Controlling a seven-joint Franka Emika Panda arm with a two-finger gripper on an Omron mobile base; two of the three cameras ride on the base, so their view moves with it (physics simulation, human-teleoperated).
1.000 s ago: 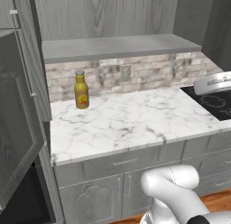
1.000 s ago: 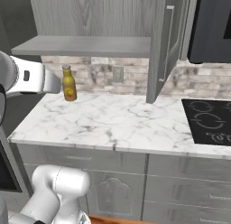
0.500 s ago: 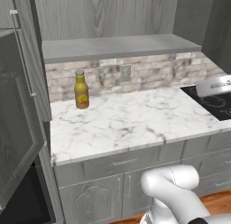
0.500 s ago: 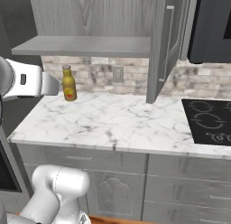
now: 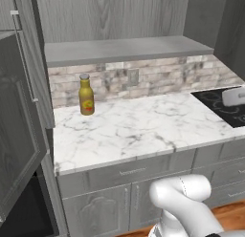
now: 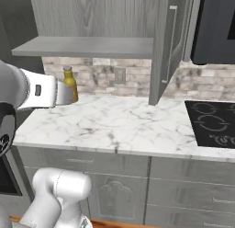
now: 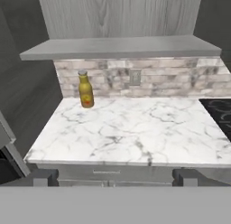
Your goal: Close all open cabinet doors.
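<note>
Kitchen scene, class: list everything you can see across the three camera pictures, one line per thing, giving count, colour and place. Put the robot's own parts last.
Cabinet doors: two, grey wood-grain, swung open either side of the upper cabinet; the other at the left.
Shelf: one, grey, inside the open cabinet above the backsplash.
Bottle: one, yellow with a grey cap, upright at the back left of the counter.
Counter: one, white marble with grey veins.
Backsplash: one, grey-beige stone tiles, with a wall outlet.
Cooktop: one, black, right of the counter.
Drawer fronts: grey, under the counter.
Lower cabinet doors: grey, closed, below the drawers.
Robot arm: one, white, reaching from the left in the right base view.
Gripper: one, dark tips, jaws apart.
</note>
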